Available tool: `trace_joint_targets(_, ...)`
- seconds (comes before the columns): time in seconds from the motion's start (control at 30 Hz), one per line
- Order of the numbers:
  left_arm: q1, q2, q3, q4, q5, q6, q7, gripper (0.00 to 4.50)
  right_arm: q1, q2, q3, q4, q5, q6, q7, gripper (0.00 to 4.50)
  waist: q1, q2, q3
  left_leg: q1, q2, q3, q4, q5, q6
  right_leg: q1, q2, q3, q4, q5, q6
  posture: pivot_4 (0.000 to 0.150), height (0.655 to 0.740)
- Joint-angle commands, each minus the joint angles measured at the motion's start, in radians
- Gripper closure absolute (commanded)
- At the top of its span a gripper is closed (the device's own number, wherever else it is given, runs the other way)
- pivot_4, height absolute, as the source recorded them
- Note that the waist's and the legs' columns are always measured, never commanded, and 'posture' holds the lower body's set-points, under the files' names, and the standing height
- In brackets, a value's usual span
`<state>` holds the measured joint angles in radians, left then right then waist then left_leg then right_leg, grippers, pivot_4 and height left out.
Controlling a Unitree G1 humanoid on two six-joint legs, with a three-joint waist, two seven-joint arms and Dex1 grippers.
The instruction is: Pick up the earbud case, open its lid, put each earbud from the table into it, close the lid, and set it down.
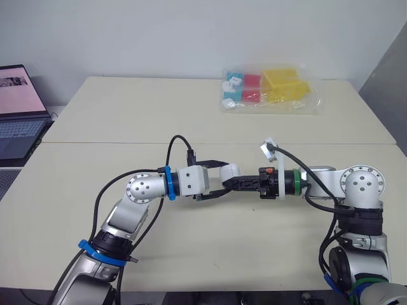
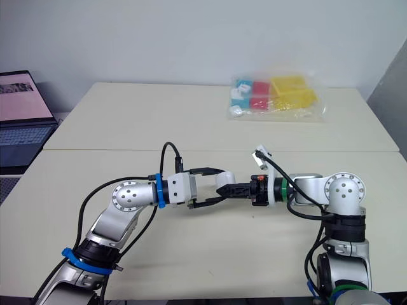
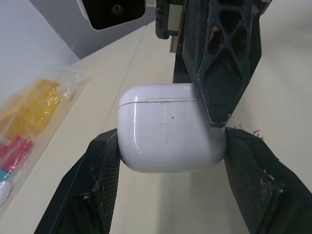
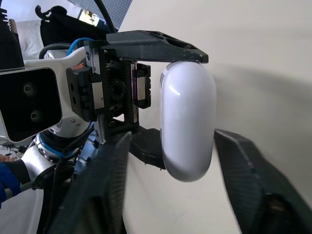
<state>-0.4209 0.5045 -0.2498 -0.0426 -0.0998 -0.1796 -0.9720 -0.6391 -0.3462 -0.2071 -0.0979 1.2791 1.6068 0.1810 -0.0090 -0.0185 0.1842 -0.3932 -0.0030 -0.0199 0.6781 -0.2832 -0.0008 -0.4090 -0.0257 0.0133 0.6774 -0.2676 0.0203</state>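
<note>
Holding earbud case [image 1: 230,170] up over table [image 1: 127,121], lid shut.
Clamped side-to-side in L claw [image 3: 170,146], prob. to leave lid end free for other arm. Straddled by R claw [image 4: 170,136], fingers [image 4: 243,175] apart, one tip touching near lid seam, lined up by the look of it to take case over. Well clear of bag of coloured bits [image 1: 267,89] at far edge.

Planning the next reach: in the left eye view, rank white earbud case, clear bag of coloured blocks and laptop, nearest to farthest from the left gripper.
1. White plastic earbud case: held between the left gripper fingers.
2. Clear plastic bag of coloured blocks: far ahead, to the right.
3. Open dark laptop: far off to the left.
</note>
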Motion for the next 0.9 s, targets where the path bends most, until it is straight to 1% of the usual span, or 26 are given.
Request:
trace_joint_targets(0.03,0.005,-0.004,0.015,-0.048,-0.028,-0.005,0.001,1.75,-0.014,0.003,-0.006,-0.005,0.016,0.005,0.02,3.05,0.0,0.0,0.0,0.0,0.0,0.0,0.0,0.0,0.0,0.0,0.0,0.0,0.0,0.0,0.0,0.15,0.74)
trace_joint_targets(0.1,0.008,-0.004,0.015,-0.05,-0.033,-0.003,-0.001,1.75,-0.014,0.005,-0.006,-0.002,0.015,0.005,0.021,3.72,0.0,0.0,0.0,0.0,0.0,0.0,0.0,0.0,0.0,0.0,0.0,0.0,0.0,0.0,0.0,0.15,0.74)
trace_joint_targets(0.3,0.014,-0.005,0.016,-0.056,-0.045,0.004,-0.002,1.75,-0.01,0.007,-0.007,0.003,0.024,0.007,0.021,3.73,0.0,0.0,0.0,0.0,0.0,0.0,0.0,0.0,0.0,0.0,0.0,0.0,0.0,0.0,0.0,0.15,0.74)
trace_joint_targets(0.43,0.014,-0.002,0.025,-0.067,-0.074,0.049,-0.011,1.75,-0.006,-0.005,-0.002,0.002,0.04,0.008,0.024,3.73,0.0,0.0,0.0,0.0,0.0,0.0,0.0,0.0,0.0,0.0,0.0,0.0,0.0,0.0,0.0,0.15,0.74)
trace_joint_targets(0.47,0.012,0.003,0.027,-0.069,-0.079,0.059,-0.019,1.02,-0.006,-0.01,0.0,0.002,0.043,0.008,0.026,3.73,0.0,0.0,0.0,0.0,0.0,0.0,0.0,0.0,0.0,0.0,0.0,0.0,0.0,0.0,0.0,0.15,0.74)
trace_joint_targets(0.57,0.004,0.017,0.036,-0.064,-0.07,0.068,-0.017,0.16,-0.007,-0.024,0.006,0.002,0.05,0.008,0.033,3.73,0.0,0.0,0.0,0.0,0.0,0.0,0.0,0.0,0.0,0.0,0.0,0.0,0.0,0.0,0.0,0.15,0.74)
trace_joint_targets(0.6,0.0,0.023,0.042,-0.06,-0.063,0.071,-0.013,0.0,-0.008,-0.031,0.009,0.002,0.052,0.008,0.036,3.73,0.0,0.0,0.0,0.0,0.0,0.0,0.0,0.0,0.0,0.0,0.0,0.0,0.0,0.0,0.0,0.15,0.74)
trace_joint_targets(0.7,-0.003,0.072,0.061,-0.056,-0.064,0.109,-0.036,0.0,-0.015,-0.067,0.027,0.0,0.054,0.008,0.055,3.73,-0.001,0.0,0.0,0.0,0.0,0.0,0.0,0.0,0.0,0.0,0.001,0.0,0.0,0.0,0.0,0.15,0.74)
trace_joint_targets(0.8,-0.017,0.113,0.094,-0.098,-0.126,0.264,-0.04,0.0,-0.026,-0.108,0.049,-0.01,0.036,0.008,0.086,3.73,-0.004,0.0,0.0,0.0,0.0,0.0,0.0,0.0,0.0,0.0,0.001,0.0,0.0,0.0,0.0,0.15,0.74)
trace_joint_targets(0.9,-0.043,0.182,0.124,-0.162,-0.202,0.463,-0.076,0.0,-0.051,-0.228,0.134,-0.082,-0.04,-0.022,0.193,3.73,-0.005,0.0,0.0,-0.002,0.0,-0.001,0.0,0.0,0.0,-0.002,0.002,-0.001,-0.001,0.0,0.0,0.15,0.74)
